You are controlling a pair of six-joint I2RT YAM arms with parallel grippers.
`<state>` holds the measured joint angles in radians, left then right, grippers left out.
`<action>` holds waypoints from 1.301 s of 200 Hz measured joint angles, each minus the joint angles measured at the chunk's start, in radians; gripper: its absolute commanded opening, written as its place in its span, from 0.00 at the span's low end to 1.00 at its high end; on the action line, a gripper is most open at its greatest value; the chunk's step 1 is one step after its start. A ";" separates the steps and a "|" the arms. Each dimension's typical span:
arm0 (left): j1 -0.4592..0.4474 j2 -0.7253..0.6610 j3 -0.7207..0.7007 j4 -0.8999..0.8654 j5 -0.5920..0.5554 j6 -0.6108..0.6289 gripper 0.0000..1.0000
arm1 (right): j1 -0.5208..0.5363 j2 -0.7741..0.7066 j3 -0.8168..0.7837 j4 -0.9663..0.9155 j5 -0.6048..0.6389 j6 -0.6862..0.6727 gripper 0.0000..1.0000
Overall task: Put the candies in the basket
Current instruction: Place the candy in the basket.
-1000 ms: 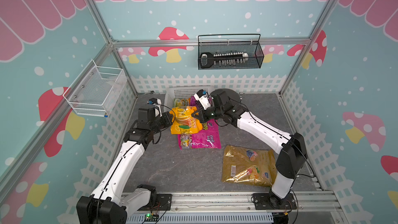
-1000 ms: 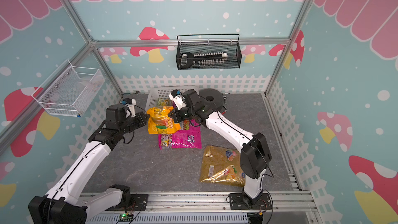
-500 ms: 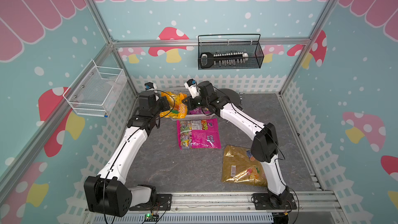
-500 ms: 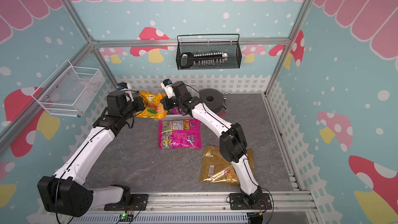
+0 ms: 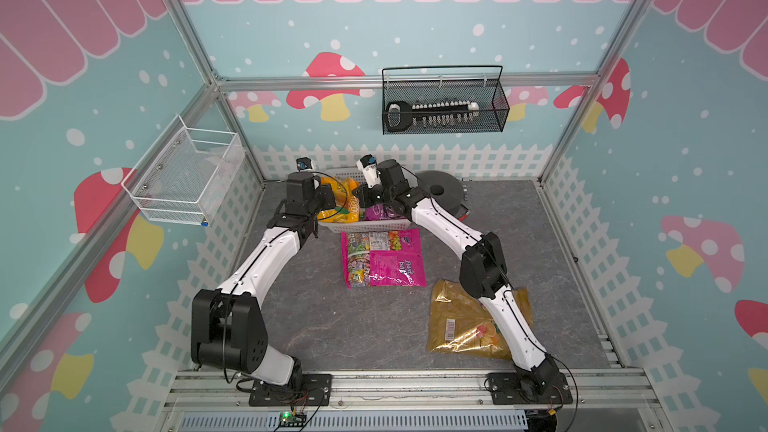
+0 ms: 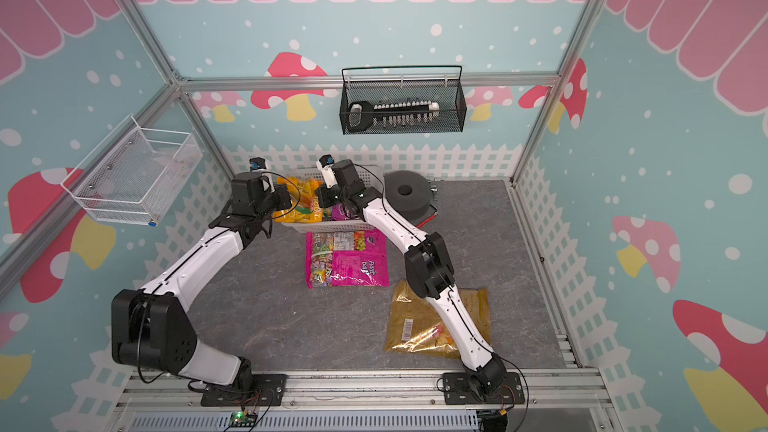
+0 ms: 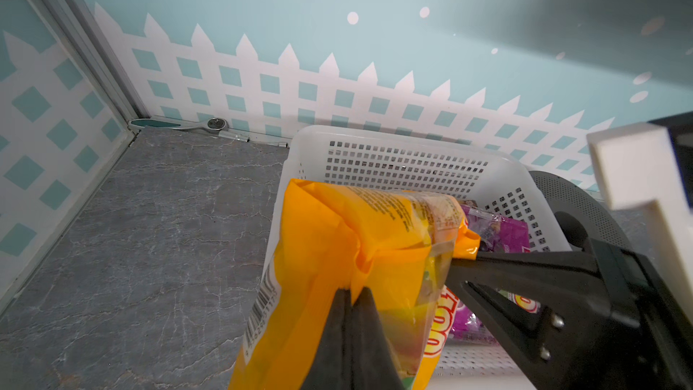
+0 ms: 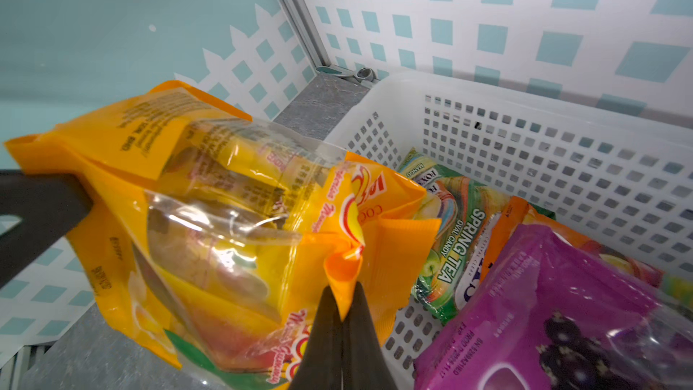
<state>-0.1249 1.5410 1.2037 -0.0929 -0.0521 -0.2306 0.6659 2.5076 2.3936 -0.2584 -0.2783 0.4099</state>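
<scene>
We are holding the orange-yellow "100" candy bag (image 8: 225,219) aloft over the end of the white perforated basket (image 7: 375,133) nearer our left arm, left gripper (image 7: 351,296) and right gripper (image 8: 343,296) each clamped tight on an edge, so next we are likely lowering it inside and releasing together.

Gold bag (image 5: 453,313) partly behind right arm (image 5: 510,326); purple bag (image 8: 562,294) edge-cropped.

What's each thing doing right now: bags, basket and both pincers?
basket: upright, partly filled.
orange bag: lifted at the basket's end.
left pincer: shut on orange bag.
right pincer: shut on orange bag.
purple bag: lying in basket.
green bag: lying in basket.
magenta bag: flat on table.
gold bag: flat on table.
</scene>
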 measured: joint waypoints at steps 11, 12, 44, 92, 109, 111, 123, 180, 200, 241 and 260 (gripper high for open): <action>0.000 0.030 0.011 0.014 0.000 0.001 0.00 | -0.003 0.013 0.006 0.006 0.010 0.001 0.00; 0.000 0.031 0.013 0.015 0.000 0.001 0.00 | -0.004 0.014 0.007 0.006 0.011 0.002 0.00; 0.000 0.112 0.057 0.042 0.012 0.003 0.00 | -0.012 0.033 0.011 0.004 0.061 0.003 0.00; -0.001 0.220 0.093 0.061 0.050 -0.001 0.00 | -0.020 0.064 0.011 -0.019 0.145 0.026 0.00; -0.001 0.244 0.093 0.061 0.048 -0.001 0.00 | -0.020 0.070 0.011 -0.034 0.159 0.035 0.00; -0.001 0.247 0.093 0.061 0.048 0.000 0.00 | -0.020 0.071 0.011 -0.035 0.159 0.037 0.00; -0.001 0.263 0.093 0.062 0.044 -0.001 0.00 | -0.021 0.073 0.011 -0.045 0.166 0.041 0.00; 0.001 0.344 0.117 0.059 -0.006 -0.006 0.28 | -0.020 0.074 0.011 -0.058 0.153 0.053 0.16; 0.001 0.352 0.137 0.052 -0.014 -0.005 0.32 | -0.020 0.074 0.011 -0.054 0.154 0.053 0.24; 0.001 0.351 0.189 0.043 -0.024 -0.003 0.36 | -0.024 0.041 -0.022 -0.060 0.154 0.041 0.29; 0.001 0.346 0.198 0.042 -0.015 0.000 0.37 | -0.024 -0.007 -0.068 -0.064 0.153 0.031 0.33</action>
<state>-0.1238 1.8870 1.4017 -0.0513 -0.0669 -0.2306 0.6422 2.5008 2.3257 -0.3229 -0.1257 0.4404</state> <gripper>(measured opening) 0.362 0.313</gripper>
